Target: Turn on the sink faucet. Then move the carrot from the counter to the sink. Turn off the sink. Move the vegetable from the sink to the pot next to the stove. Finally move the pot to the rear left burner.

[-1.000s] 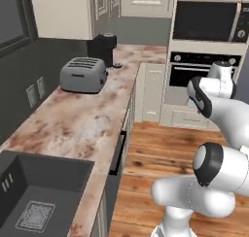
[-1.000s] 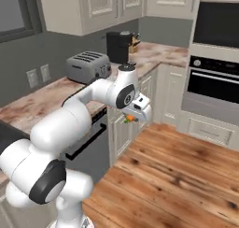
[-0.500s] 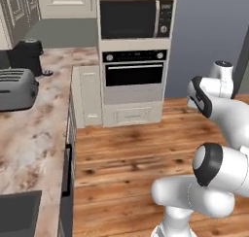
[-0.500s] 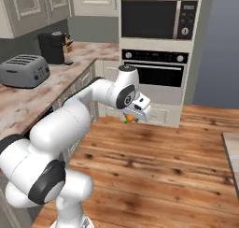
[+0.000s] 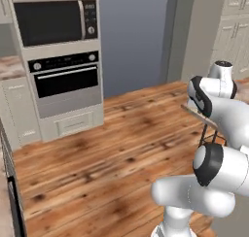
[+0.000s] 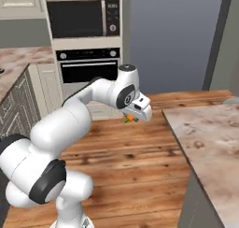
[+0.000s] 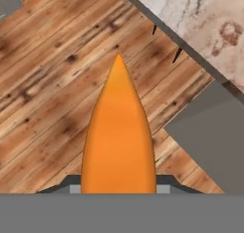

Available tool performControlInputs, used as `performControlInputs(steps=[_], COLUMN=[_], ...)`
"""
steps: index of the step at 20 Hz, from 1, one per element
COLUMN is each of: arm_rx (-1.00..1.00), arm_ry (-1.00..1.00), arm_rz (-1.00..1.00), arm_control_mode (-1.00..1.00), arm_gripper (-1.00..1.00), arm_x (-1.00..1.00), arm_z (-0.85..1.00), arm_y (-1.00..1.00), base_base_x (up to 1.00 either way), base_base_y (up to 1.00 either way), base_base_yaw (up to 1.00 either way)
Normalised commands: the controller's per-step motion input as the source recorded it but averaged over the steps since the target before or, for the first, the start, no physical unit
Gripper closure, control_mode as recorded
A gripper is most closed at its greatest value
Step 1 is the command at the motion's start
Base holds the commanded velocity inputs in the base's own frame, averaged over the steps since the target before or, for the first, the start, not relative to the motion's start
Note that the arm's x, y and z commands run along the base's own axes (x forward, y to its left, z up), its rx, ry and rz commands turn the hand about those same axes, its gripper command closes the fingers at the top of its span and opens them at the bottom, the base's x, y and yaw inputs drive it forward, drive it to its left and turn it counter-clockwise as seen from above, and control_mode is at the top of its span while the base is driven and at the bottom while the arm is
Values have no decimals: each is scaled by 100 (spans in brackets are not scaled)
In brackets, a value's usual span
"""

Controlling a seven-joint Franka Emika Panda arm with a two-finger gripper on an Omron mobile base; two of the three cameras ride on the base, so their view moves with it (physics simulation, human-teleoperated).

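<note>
Left base view: the white arm rises at the lower right over a wooden floor (image 5: 97, 168), with a built-in oven (image 5: 65, 80) and microwave (image 5: 51, 21) in the tall cabinet beyond

Right base view: the end effector (image 6: 132, 118) hangs above the floor, just beside the edge of a marbled surface (image 6: 210, 143), closed on the carrot (image 6: 129, 119)

Hand view: the carrot (image 7: 118, 136) is clamped between the fingertips, its pointed end aimed away, floorboards beneath and the marbled surface's corner at upper right
</note>
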Motion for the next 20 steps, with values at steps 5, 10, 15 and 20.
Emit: performControlInputs(steps=[5, 10, 15, 20], arm_rx=[0, 0, 0, 0], arm_ry=[0, 0, 0, 0], arm_rz=[0, 0, 0, 0], arm_control_mode=[100, 100, 100, 100], arm_gripper=[100, 100, 100, 100], arm_x=[0, 0, 0, 0], arm_z=[0, 0, 0, 0], arm_y=[0, 0, 0, 0], base_base_x=[0, 0, 1, 0], base_base_y=[-25, -38, -52, -68], base_base_yaw=[-60, -58, -54, -51])
